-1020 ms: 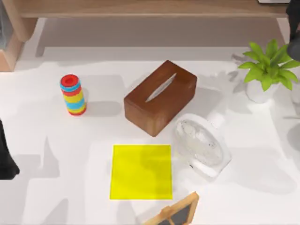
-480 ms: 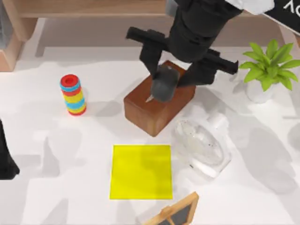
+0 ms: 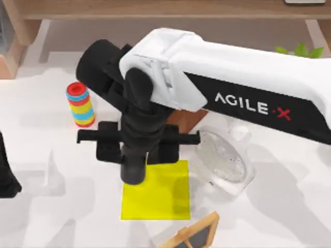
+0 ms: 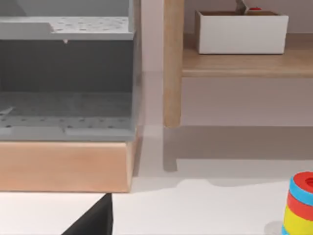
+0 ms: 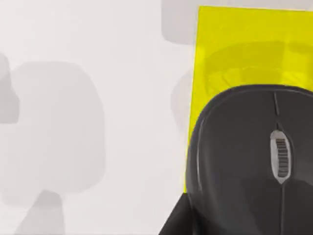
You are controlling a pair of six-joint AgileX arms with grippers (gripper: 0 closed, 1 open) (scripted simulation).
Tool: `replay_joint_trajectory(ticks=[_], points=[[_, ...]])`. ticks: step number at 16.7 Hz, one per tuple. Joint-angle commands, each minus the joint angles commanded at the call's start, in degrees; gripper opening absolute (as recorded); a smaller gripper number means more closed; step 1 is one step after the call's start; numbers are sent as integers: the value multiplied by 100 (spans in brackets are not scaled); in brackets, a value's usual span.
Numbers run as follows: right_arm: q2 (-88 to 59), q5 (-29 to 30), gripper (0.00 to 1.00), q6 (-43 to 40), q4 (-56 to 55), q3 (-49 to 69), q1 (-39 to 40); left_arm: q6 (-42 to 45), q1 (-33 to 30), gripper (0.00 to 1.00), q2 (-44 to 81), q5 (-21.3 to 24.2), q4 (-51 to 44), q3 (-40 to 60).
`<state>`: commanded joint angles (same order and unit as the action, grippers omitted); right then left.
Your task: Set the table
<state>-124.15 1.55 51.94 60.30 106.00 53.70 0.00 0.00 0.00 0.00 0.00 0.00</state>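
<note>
Bright, even light falls from above across the broad white surface (image 3: 41, 119). Soft grey shadows with blurred edges spread over it, several overlapping, which points to more than one lamp. The flat yellow square mat (image 3: 165, 199) is darkened by shadow along one side. No glare spots show.

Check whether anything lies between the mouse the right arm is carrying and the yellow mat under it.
Nothing visible does. The right gripper holds the dark mouse over the left edge of the yellow mat, whose surface is bare. The tissue box, clear fan and ring stack stand off the mat.
</note>
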Motion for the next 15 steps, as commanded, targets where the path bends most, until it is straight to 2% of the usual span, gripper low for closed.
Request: replay_joint_trajectory(ticks=[5, 15], points=[[-380, 317, 0, 10, -60, -466, -109, 0, 0, 100, 0, 0, 0, 0], [-313, 213, 0, 114, -55, -277, 49, 0, 0, 100, 0, 0, 0, 0]])
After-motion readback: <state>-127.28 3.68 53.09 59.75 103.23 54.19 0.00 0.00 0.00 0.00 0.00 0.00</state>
